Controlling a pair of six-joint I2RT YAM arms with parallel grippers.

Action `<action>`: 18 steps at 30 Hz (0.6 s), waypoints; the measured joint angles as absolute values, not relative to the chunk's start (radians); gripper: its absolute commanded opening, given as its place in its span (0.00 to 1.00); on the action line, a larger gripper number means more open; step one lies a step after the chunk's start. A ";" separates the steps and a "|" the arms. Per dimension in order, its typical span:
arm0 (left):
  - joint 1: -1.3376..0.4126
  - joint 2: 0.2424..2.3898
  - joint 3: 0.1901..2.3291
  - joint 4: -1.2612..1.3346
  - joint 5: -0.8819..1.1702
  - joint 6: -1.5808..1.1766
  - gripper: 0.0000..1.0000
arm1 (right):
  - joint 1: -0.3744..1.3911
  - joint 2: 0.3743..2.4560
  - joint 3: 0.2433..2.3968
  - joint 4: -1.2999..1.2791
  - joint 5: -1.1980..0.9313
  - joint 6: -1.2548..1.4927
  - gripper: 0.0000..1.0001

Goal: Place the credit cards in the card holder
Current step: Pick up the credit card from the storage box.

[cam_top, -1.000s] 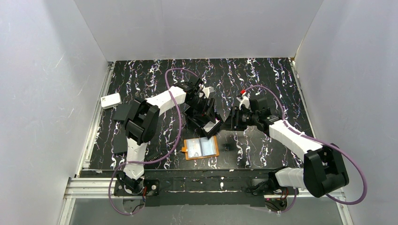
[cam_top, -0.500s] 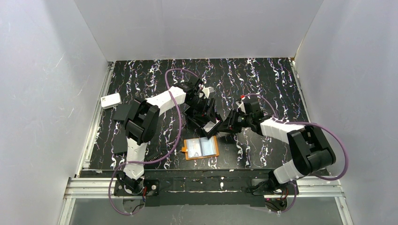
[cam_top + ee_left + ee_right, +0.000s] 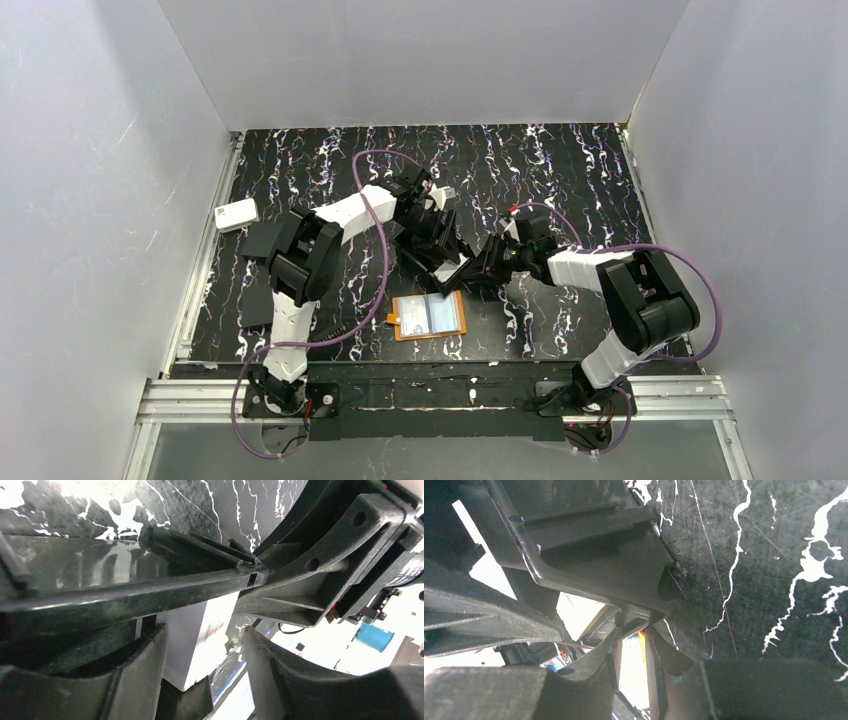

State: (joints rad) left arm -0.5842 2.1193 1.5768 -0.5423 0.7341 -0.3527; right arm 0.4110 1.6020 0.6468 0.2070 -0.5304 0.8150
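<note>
The orange card holder (image 3: 430,315) lies open and flat near the front of the table. The credit cards (image 3: 447,269) are a pale stack inside a black box tray (image 3: 432,256), which is tilted. My left gripper (image 3: 436,230) is over the tray; in the left wrist view (image 3: 204,632) its jaws stand apart with the white card stack (image 3: 200,635) between them, against the left finger, under the tray wall (image 3: 150,587). My right gripper (image 3: 479,273) is at the tray's right corner, jaws a narrow gap apart (image 3: 633,637), with the card holder's white and orange showing through.
A white rounded box (image 3: 235,214) lies at the left edge. Flat black rectangles (image 3: 258,240) lie near the left arm. A small black piece (image 3: 484,314) sits left of the card holder. White walls enclose the table on three sides.
My right gripper has moved down at the tray's right corner, with the arm folding in. The left gripper, tray and card holder have stayed put.
</note>
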 measured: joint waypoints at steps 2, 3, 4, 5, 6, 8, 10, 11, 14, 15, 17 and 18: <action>-0.580 2.119 1.577 -0.529 0.734 -0.357 0.45 | 0.410 1.612 0.653 0.209 -0.539 0.816 0.31; -0.577 2.119 1.577 -0.523 0.734 -0.360 0.43 | 0.410 1.617 0.658 0.210 -0.541 0.816 0.31; -0.574 2.119 1.577 -0.515 0.734 -0.363 0.41 | 0.410 1.620 0.661 0.211 -0.543 0.816 0.31; -0.572 2.119 1.577 -0.509 0.735 -0.366 0.39 | 0.410 1.623 0.663 0.210 -0.545 0.816 0.31; -0.570 2.119 1.577 -0.501 0.735 -0.368 0.37 | 0.410 1.626 0.665 0.211 -0.547 0.816 0.31; -0.567 2.119 1.577 -0.488 0.734 -0.374 0.31 | 0.410 1.630 0.670 0.211 -0.548 0.816 0.31; -0.566 2.119 1.577 -0.476 0.733 -0.377 0.27 | 0.410 1.631 0.672 0.210 -0.549 0.815 0.31; -0.564 2.119 1.577 -0.472 0.733 -0.378 0.27 | 0.410 1.631 0.672 0.211 -0.550 0.815 0.31; -0.564 2.119 1.577 -0.468 0.730 -0.378 0.35 | 0.410 1.632 0.672 0.210 -0.550 0.813 0.31; -0.564 2.119 1.577 -0.469 0.728 -0.378 0.43 | 0.410 1.632 0.672 0.211 -0.550 0.813 0.31; -0.565 2.119 1.577 -0.471 0.723 -0.373 0.53 | 0.411 1.632 0.672 0.213 -0.550 0.813 0.31; -0.567 2.119 1.577 -0.477 0.721 -0.369 0.56 | 0.413 1.632 0.673 0.215 -0.546 0.812 0.31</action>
State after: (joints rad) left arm -0.5671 2.1189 1.5768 -0.4767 0.7212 -0.3691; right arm 0.4126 1.6321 0.6735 0.2150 -0.5465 0.8116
